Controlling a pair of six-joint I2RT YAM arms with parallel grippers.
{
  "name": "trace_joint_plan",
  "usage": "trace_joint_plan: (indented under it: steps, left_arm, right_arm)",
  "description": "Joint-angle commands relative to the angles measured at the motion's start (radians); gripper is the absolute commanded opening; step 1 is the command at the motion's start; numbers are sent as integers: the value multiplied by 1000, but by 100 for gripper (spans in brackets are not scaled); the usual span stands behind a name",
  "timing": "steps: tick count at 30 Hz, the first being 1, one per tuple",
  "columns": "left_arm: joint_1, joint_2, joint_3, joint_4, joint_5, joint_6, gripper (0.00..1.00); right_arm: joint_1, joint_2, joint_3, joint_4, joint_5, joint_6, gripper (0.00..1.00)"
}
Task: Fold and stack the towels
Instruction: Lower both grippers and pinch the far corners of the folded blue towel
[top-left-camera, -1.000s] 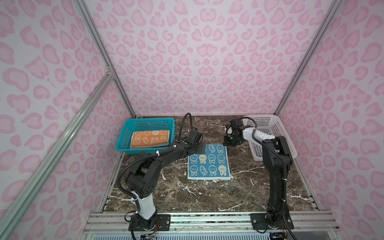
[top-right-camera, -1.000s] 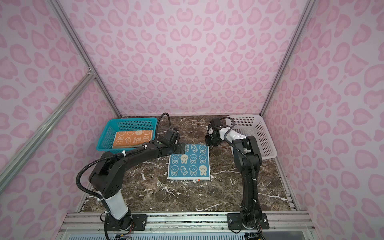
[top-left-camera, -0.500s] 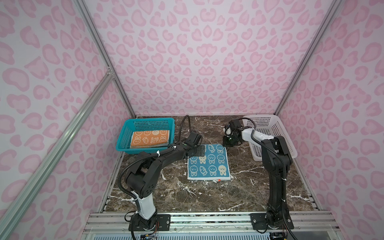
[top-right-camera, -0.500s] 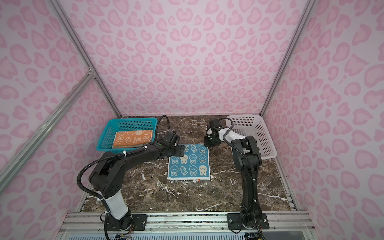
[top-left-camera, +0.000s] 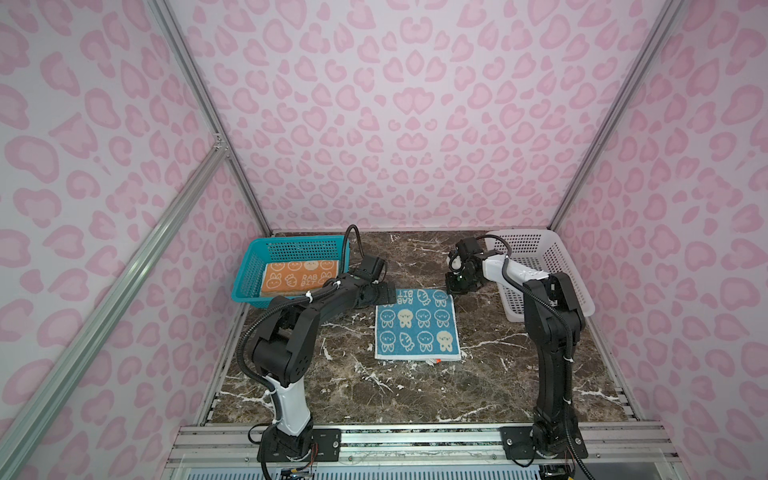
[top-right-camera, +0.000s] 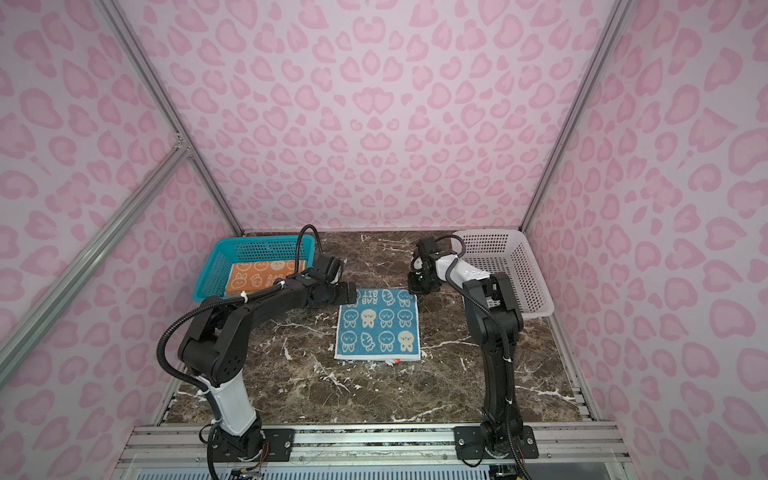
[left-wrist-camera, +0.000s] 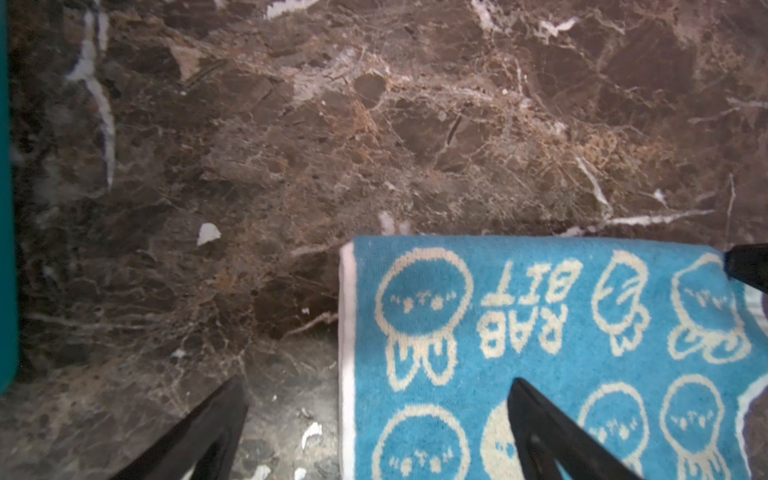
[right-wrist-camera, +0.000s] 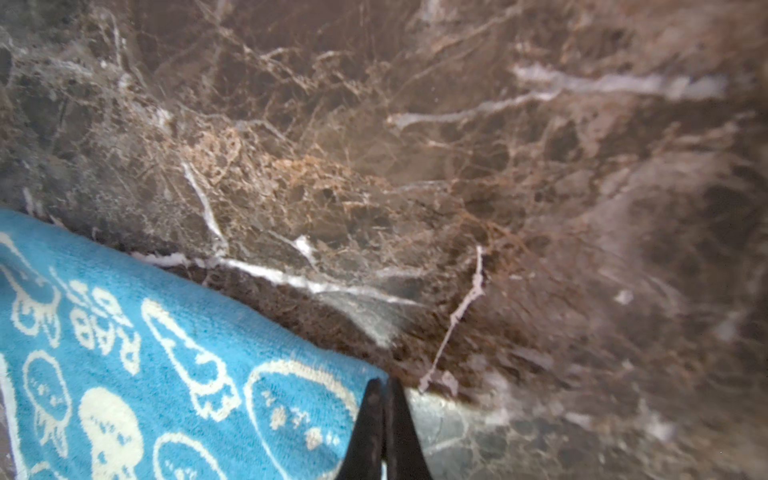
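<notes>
The right gripper (right-wrist-camera: 384, 399) has just snapped shut on the far right corner of the blue towel (top-left-camera: 417, 328), which lies flat mid-table. That corner looks pinched, so the fold can start once its partner grips. The left gripper (left-wrist-camera: 378, 381) has dropped to the far left corner, jaws spread wide astride the hem, holding nothing. Both arms stretch far and low. The orange towel (top-left-camera: 297, 278) sits folded in the teal basket (top-left-camera: 249, 266).

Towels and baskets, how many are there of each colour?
Blue towel: 1
Orange towel: 1
Teal basket: 1
White basket: 1
Total: 4
A pale edge under the orange one may be another towel; I cannot tell.
</notes>
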Motion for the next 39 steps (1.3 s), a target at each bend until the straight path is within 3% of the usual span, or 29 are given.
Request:
trace_joint_plan:
  steps: [1, 9, 18, 25, 39]
  left_arm:
    - [11, 35, 48, -65, 48, 34, 98]
    - [60, 112, 151, -93, 97, 22, 90]
    - [75, 193, 220, -148, 134, 57, 66]
    - [77, 211, 225, -161, 118, 60, 54]
    - [84, 242, 248, -163, 118, 70, 38]
  right_arm:
    - [8, -12, 11, -33, 11, -5, 0]
    - [10, -18, 17, -46, 14, -14, 0]
    - [7, -16, 12, -45, 20, -22, 0]
    - [6, -14, 10, -44, 16, -21, 0]
    - [6, -17, 10, -47, 13, -24, 0]
